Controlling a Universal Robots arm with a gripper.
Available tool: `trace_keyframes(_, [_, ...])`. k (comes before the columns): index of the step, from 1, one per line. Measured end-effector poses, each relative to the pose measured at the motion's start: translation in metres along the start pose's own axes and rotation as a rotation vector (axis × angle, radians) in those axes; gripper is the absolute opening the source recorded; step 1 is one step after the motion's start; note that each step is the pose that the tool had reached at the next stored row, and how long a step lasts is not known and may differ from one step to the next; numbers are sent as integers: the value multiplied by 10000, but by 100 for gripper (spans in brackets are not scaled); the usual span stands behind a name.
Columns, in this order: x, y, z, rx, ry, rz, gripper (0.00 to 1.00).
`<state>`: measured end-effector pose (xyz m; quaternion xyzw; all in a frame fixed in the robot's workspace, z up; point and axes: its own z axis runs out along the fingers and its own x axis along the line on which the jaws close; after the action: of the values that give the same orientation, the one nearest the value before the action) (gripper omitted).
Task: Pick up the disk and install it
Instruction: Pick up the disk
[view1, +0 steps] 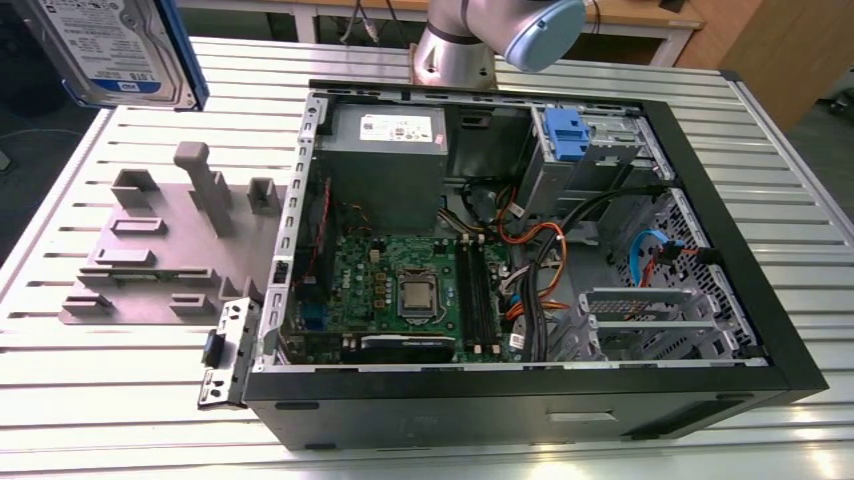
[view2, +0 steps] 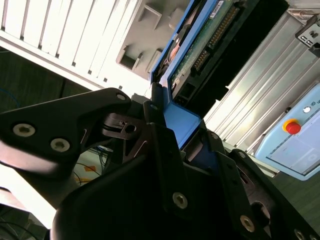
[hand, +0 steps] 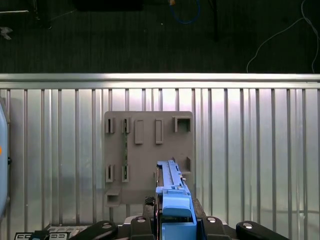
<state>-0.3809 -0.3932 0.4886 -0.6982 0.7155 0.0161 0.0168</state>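
Observation:
The disk (view1: 118, 48), silver-grey with a white and blue label and a blue bracket, hangs in the air at the exterior view's far upper left, above the table's corner. In the first wrist view the disk (hand: 171, 187) appears edge-on over the grey fixture plate (hand: 147, 150), with my gripper (hand: 176, 219) shut on its blue bracket. The second wrist view shows the black fingers (view2: 159, 131) clamping the blue end of the disk (view2: 207, 42), whose green circuit board side faces the camera.
An open computer case (view1: 787, 340) lies on the slatted metal table (view1: 107, 400), with a motherboard, cables and a drive bay carrying a blue latch (view1: 567, 135). The grey fixture plate (view1: 140, 260) sits left of the case. The arm's base (view1: 454, 55) stands behind it. A pendant with a red button (view2: 291, 127) lies nearby.

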Motion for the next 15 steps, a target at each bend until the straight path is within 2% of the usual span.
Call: trace_keyframes(15, [-1, -34, 0, 0, 0, 0, 36])
